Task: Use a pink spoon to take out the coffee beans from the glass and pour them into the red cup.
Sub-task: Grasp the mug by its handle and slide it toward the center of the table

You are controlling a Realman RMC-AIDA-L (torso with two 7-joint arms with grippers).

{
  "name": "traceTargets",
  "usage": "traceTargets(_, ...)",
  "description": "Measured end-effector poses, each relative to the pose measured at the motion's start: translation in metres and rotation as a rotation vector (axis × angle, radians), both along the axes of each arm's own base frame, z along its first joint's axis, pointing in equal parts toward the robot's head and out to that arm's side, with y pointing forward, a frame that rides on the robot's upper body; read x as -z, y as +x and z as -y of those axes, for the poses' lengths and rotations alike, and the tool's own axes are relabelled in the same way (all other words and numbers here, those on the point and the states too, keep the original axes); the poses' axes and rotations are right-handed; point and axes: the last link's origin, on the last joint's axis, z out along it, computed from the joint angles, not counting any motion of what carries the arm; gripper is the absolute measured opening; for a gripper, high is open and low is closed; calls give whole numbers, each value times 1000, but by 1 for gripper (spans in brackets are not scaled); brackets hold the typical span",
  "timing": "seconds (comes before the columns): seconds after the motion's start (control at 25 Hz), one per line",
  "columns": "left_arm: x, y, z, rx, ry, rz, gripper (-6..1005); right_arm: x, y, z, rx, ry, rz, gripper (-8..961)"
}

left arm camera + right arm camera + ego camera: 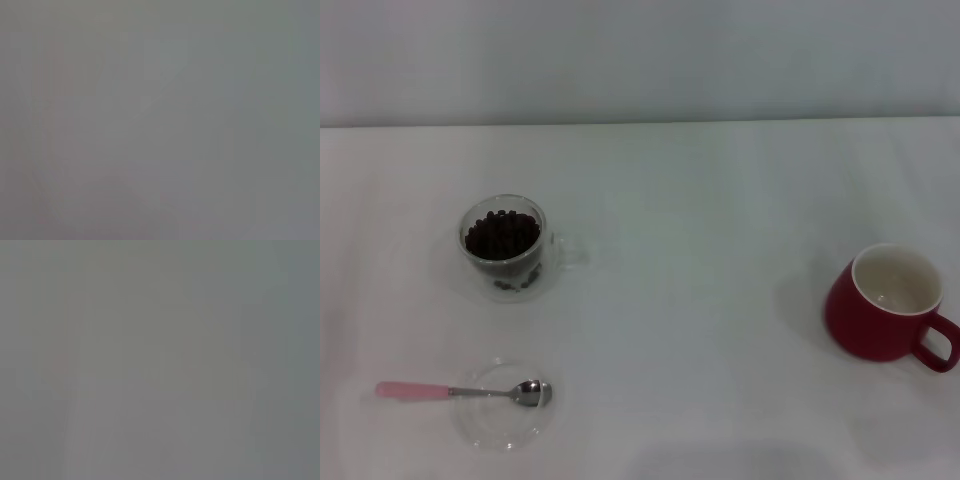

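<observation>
So in the head view, no arm or gripper is seen anywhere, so whether either one is released or clenched can't be told from here. The pink spoon (460,391) is laid flat near the front left of the white table (720,330), its metal bowl resting on a clear glass saucer (500,420) and its pink handle sticking out past the rim toward the left. The glass (505,247) is parked behind it, well apart, heaped with coffee beans (502,234), side handle pointing right. The red cup (887,303) is way over on the right, upright, white inside apparently empty, loop handle toward the front right. Nothing's been scooped yet, it seems. Handling-wise, the spoon is probably best taken by the pink handle, where it overhangs the saucer; it's judged light and stiff, but thin and lying low, so a pinch could easily slip. The metal neck looks slick, and the saucer is likely to skate if bumped. The glass is fragile and light enough to be tipped by a clumsy dig; the beans are loose and will roll off a tilted spoon. In the left wrist view, only a flat grey blur is shown. The right wrist view is equally featureless.
</observation>
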Motion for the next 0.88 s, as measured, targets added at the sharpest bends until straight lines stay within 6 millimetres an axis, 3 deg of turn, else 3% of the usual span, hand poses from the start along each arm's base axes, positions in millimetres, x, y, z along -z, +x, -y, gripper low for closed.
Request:
traceTargets(0.36,2,5,-6,27,-17,-5,887,1,2,1,3,-24,33,859)
traceTargets(0.88,-2,12,-19,65,-10,-18,887,18,11,35,-47,-294,128,850)
